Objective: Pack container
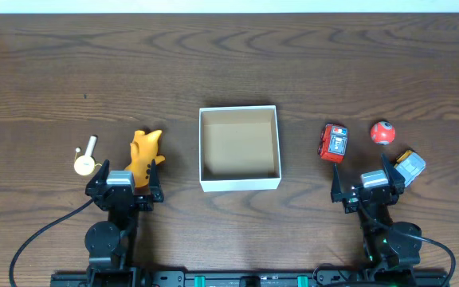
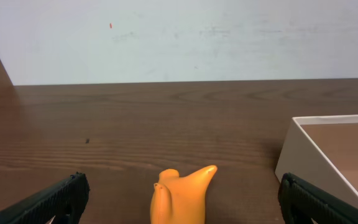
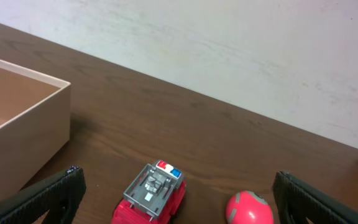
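Left gripper (image 1: 126, 177): raised above the table's near edge on the left side, jaws wide apart and empty.
Cream peg piece (image 1: 84, 159): far left, apart from everything; too small to identify.
Yellow toy (image 1: 144, 154): just ahead of the left gripper, between its spread fingers (image 2: 61, 198) in the wrist view.
Container (image 1: 240, 185): centre of the table, upright, open top, brown inside, nothing in it. Judged light, with thin walls that would flex or crush under a hard squeeze and a base that could slide if nudged. The best hold is probably a pinch over the rim of one wall, though it looks well placed to stay put.
Red toy truck (image 1: 334, 142): right of the container, clear of it.
Red ball (image 1: 382, 132): right of the truck; likely to roll.
Grey-blue block (image 1: 409, 166): rightmost item, partly covered by the right gripper.
Right gripper (image 1: 365, 177): jaws spread, holding nothing.
Unseen: both wrist views cut off the toys' lower parts and show only a corner of the container.
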